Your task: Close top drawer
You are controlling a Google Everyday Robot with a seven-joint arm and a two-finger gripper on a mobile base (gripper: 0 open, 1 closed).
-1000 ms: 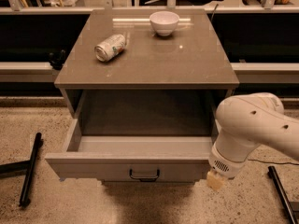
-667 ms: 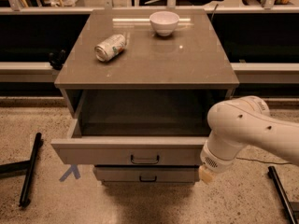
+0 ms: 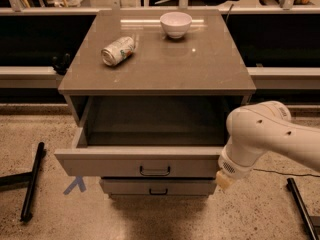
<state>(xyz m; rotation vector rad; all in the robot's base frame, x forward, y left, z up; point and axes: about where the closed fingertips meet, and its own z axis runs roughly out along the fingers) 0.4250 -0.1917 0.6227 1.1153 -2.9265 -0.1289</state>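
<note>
The top drawer is a wide grey-beige box with a flat front and a small black bar handle. It stands partly pulled out of the cabinet, and its inside looks empty. My white arm reaches in from the right. My gripper is at the arm's low end, against the right end of the drawer's front panel. The arm hides most of it.
A narrower lower drawer front with a black handle shows beneath. On the cabinet top lie a tipped can and a white bowl. Black stand legs lie on the floor at left and right. Blue tape marks the floor.
The top drawer has slid back toward the cabinet, so the lower drawer front now shows. My arm has moved forward and left with the drawer front.
</note>
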